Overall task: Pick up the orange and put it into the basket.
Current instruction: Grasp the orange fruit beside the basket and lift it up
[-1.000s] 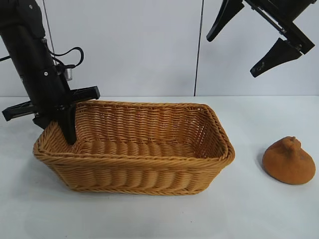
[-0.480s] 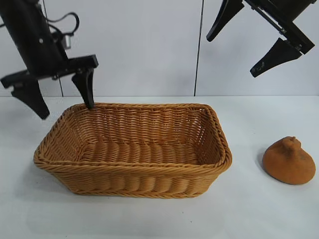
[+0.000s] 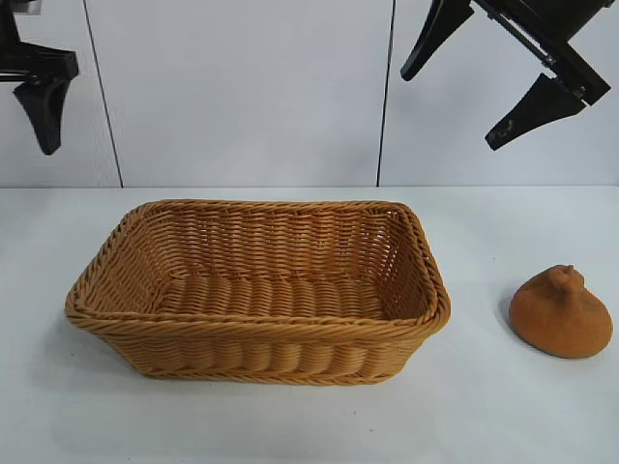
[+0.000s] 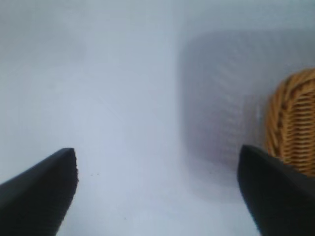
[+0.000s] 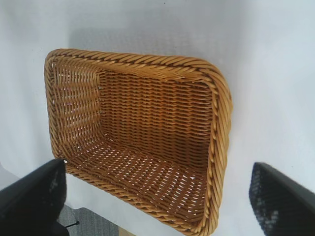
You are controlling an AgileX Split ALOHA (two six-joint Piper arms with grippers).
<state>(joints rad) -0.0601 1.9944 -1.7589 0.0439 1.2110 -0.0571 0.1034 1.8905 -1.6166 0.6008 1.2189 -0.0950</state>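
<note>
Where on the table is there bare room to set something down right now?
Bare table lies between the basket and the orange, in front of both, and left of the basket. The basket is empty too. Nowhere is crowded; the left claw and right claw hang high.

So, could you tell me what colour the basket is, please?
Tan woven wicker basket, clearest in the right wrist view.

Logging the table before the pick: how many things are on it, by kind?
Wicker basket: 1
Orange: 1
Total: 2
The orange sits on the table to the right of the basket, not in it.
</note>
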